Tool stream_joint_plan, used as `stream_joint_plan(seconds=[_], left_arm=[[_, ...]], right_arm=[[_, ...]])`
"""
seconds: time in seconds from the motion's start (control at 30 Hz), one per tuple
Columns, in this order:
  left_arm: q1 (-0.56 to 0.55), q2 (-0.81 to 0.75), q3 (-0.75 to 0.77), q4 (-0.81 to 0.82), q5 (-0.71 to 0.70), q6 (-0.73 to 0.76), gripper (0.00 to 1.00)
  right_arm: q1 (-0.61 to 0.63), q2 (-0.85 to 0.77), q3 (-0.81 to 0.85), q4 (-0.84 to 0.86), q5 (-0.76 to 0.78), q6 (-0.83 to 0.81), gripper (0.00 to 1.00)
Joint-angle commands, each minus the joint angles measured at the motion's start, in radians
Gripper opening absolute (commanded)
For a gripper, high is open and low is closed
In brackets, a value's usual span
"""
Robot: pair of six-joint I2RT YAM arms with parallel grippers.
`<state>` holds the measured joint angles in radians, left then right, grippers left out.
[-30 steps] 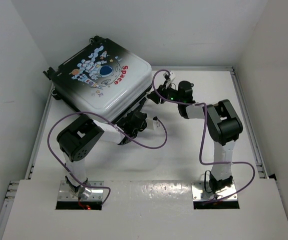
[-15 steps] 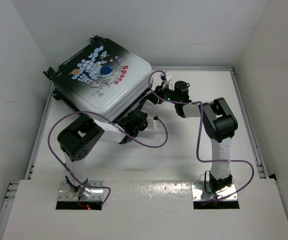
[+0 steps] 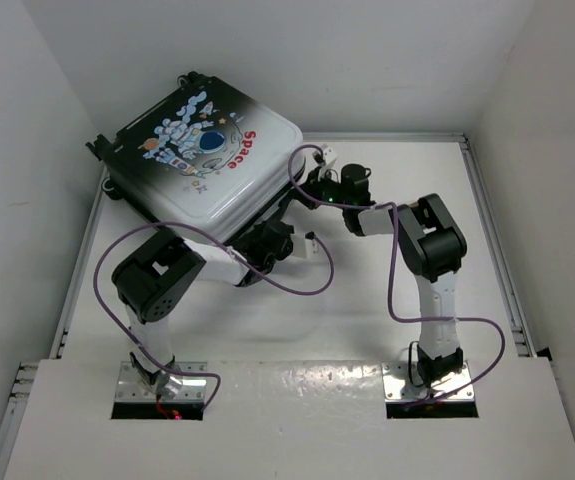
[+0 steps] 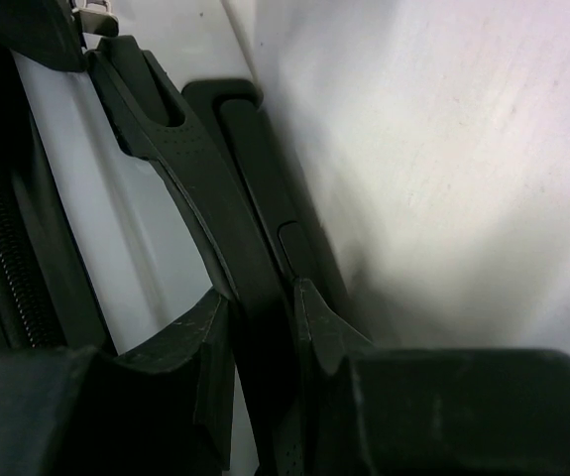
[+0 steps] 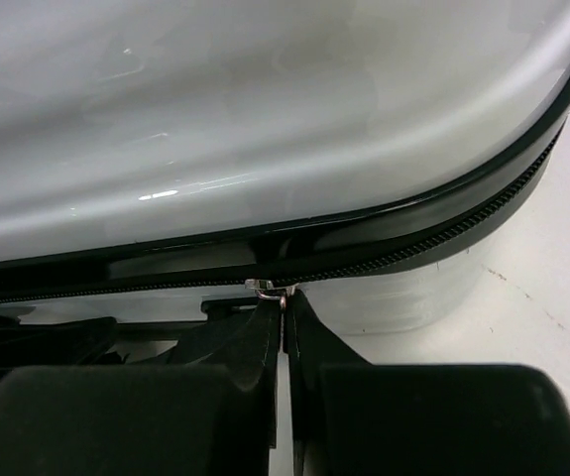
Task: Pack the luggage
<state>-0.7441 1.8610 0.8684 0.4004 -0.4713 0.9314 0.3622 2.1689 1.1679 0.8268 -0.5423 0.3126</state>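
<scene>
Arm bases: both are bolted at the near edge; the arms are reached toward the far-left part of the counter (image 3: 387, 300), where the work is.

Left gripper (image 4: 262, 297): it is closed around the black handle (image 4: 200, 188) on the case's side, which is seen running between its fingers in the left wrist view. The hold is judged to be there to steady the case, so that it is not dragged while the zipper is pulled.

Right gripper (image 5: 283, 297): its fingers are pressed together, and the small metal zipper pull (image 5: 271, 289) is pinched at their very tips. It is set low against the seam, level with the zipper track (image 5: 443, 238), so that the pull can be drawn along the edge and not lifted away from it.

Seam: the two shell halves are brought together here. Teeth are seen to the right of the pull; which side of the pull is already zipped cannot be told.

Luggage (image 3: 207, 160): it is placed at the far left of the counter, close to the left wall, printed shell up, with both grippers at its near right edge.

Step in hand: zipping the case shut is judged to be under way, a late stage of packing.

Risk: the pull is held only by the fingertips and could be lost if it is tugged at an angle.

Cable (image 3: 317, 270): a purple lead is looped between the arms, near the seam, and might be snagged.
</scene>
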Motion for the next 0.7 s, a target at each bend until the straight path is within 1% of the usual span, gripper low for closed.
stream_joint_plan(seconds=[0.0, 0.07, 0.1, 0.13, 0.17, 0.2, 0.23, 0.3, 0.37, 0.43, 0.47, 0.53, 0.57, 0.63, 0.67], left_arm=[[0.143, 0.018, -0.073, -0.201, 0.037, 0.136, 0.00], [0.155, -0.031, -0.114, -0.225, 0.111, 0.191, 0.00], [0.155, -0.084, -0.149, -0.268, 0.137, 0.210, 0.00], [0.178, -0.112, -0.158, -0.311, 0.167, 0.230, 0.00], [0.189, -0.141, -0.158, -0.363, 0.242, 0.271, 0.00], [0.202, -0.169, -0.158, -0.471, 0.279, 0.289, 0.00], [0.228, -0.221, -0.158, -0.520, 0.313, 0.309, 0.00], [0.250, -0.267, -0.184, -0.577, 0.367, 0.372, 0.00], [0.273, -0.325, -0.235, -0.607, 0.367, 0.415, 0.00], [0.293, -0.362, -0.285, -0.638, 0.367, 0.503, 0.00], [0.322, -0.399, -0.302, -0.649, 0.378, 0.577, 0.00], [0.353, -0.437, -0.362, -0.649, 0.390, 0.659, 0.00], [0.382, -0.456, -0.380, -0.649, 0.390, 0.735, 0.00], [0.408, -0.494, -0.417, -0.649, 0.410, 0.794, 0.00], [0.429, -0.494, -0.417, -0.649, 0.410, 0.838, 0.00]], right_arm=[[-0.008, -0.044, -0.002, 0.084, 0.105, -0.062, 0.00], [-0.025, -0.066, -0.033, 0.083, 0.093, -0.078, 0.00], [-0.029, -0.092, -0.042, 0.083, 0.090, -0.096, 0.00], [-0.032, -0.095, -0.054, 0.078, 0.090, -0.115, 0.00], [-0.048, -0.106, -0.066, 0.072, 0.085, -0.124, 0.00], [-0.054, -0.121, -0.070, 0.069, 0.075, -0.141, 0.00], [-0.058, -0.127, -0.073, 0.045, 0.071, -0.161, 0.00], [-0.072, -0.142, -0.080, 0.026, 0.067, -0.182, 0.00], [-0.080, -0.144, -0.082, 0.011, 0.067, -0.217, 0.00], [-0.088, -0.144, -0.082, 0.000, 0.065, -0.244, 0.00], [-0.088, -0.135, -0.070, -0.005, 0.065, -0.250, 0.00], [-0.089, -0.120, -0.056, -0.011, 0.064, -0.271, 0.00], [-0.091, -0.092, -0.030, -0.021, 0.064, -0.279, 0.00], [-0.089, -0.067, 0.036, -0.022, 0.064, -0.280, 0.00], [-0.089, -0.025, 0.059, -0.032, 0.068, -0.280, 0.00]])
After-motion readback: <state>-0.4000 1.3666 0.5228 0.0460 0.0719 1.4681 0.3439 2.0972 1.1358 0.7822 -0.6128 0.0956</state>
